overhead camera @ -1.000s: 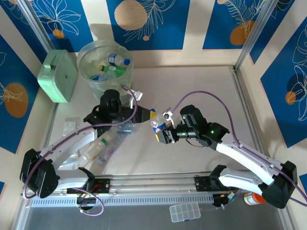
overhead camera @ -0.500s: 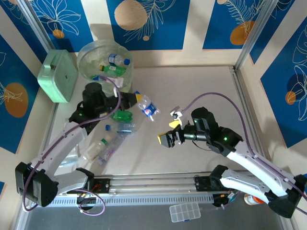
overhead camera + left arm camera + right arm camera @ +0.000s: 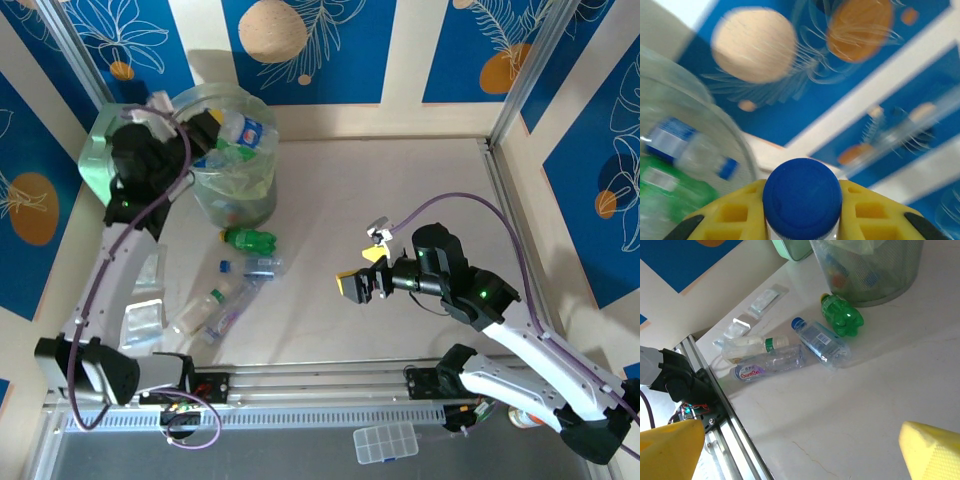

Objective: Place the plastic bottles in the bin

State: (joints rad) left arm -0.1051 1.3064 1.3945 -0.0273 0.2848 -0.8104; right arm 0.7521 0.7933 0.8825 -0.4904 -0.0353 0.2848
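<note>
**One bottle held over the bin, four lying on the table**

One white table (image 3: pixel 400 190) carries everything, and two arms reach across it. The left arm stretches to the far left corner. There the left gripper (image 3: pixel 218 127) sits above the rim of the one bin (image 3: pixel 240 195), a tall round translucent bucket with a bag liner. Its yellow fingers (image 3: pixel 735 215) are closed on either side of a held bottle (image 3: pixel 802 196), just under its blue cap. The right gripper (image 3: pixel 358 284) hangs over the middle of the table. Its jaws are spread wide with nothing between them.

One mint green box (image 3: pixel 95 160) stands just left of the bin, partly behind the left arm.

Several bottles lie inside the bin, but their number cannot be counted. The left wrist view picks out two: a blue-labelled clear bottle (image 3: pixel 685 147) and a green one (image 3: pixel 662 187).

Four bottles lie on the table near the bin:
- A green bottle (image 3: pixel 842 315) is closest to the bin's base.
- A blue-capped bottle (image 3: pixel 822 342) lies just beside the green bottle.
- A green-ringed clear bottle (image 3: pixel 752 346) lies nearer the arm bases.
- A purple-labelled bottle (image 3: pixel 767 365) lies alongside the green-ringed clear bottle.

Two flat clear packets lie to their left, a larger packet (image 3: pixel 765 300) and a smaller packet (image 3: pixel 737 326). One small compartment case (image 3: pixel 387 441) sits at the near edge.
</note>
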